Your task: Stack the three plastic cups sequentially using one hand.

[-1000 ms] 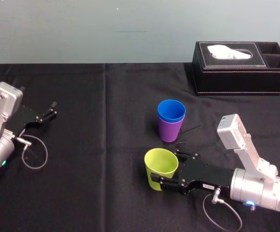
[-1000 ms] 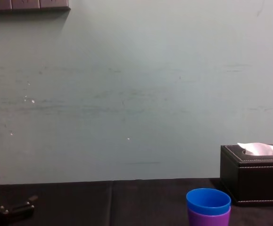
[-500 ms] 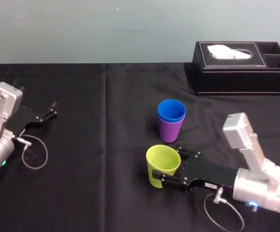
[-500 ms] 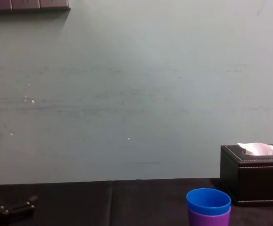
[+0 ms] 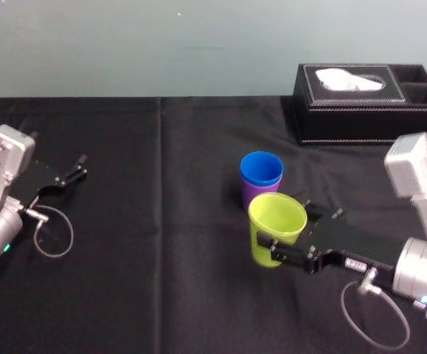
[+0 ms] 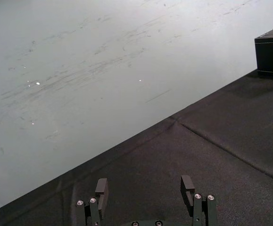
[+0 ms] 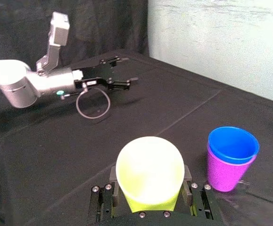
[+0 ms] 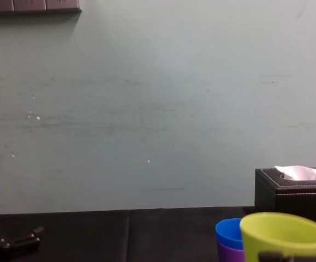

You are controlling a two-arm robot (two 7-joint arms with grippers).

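Yellow-green cup (image 5: 276,225) sits just right of centre in the head view, upright with its mouth up, pinched at its wall below the rim by the right gripper (image 5: 271,248). In the right wrist view one finger presses each side of the cup. The gripper's black body runs off towards the lower right of the frame.

Blue cup (image 5: 261,169) is nested inside the purple cup (image 5: 246,195), and the pair stands upright on the black tablecloth (image 5: 161,280) just above the held cup in the frame. The yellow-green rim overlaps the purple wall in this view. In the chest view the held cup shows at the lower right, in front of the nested pair.

Left gripper (image 5: 78,167) lies at the left edge of the frame, low over the cloth, jaws spread and holding nothing.

Black tissue box (image 5: 368,103) stands at the upper right, well apart from the cups.
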